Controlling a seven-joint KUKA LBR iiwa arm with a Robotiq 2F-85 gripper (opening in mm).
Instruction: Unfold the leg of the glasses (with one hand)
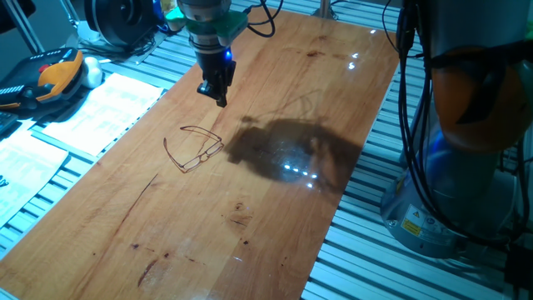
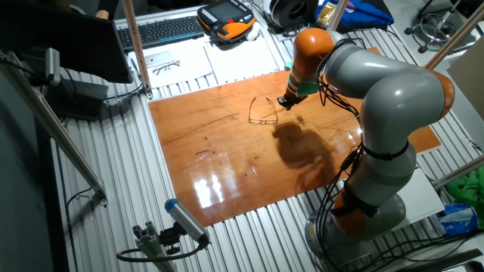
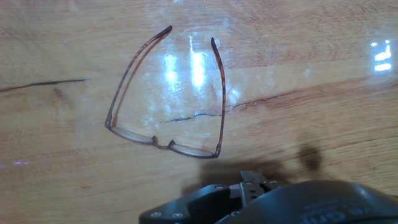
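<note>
Both glasses (image 3: 166,99) legs unfolded, gripper (image 1: 218,92) above

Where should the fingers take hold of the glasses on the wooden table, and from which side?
Probably one leg of the glasses, near its free tip, coming straight down from above. In the hand view both legs stand out from the front frame, well apart, so the gripper could close across one thin leg.

Grey arm, orange joints, black cables, dark pincer (image 1: 220,97)
</note>
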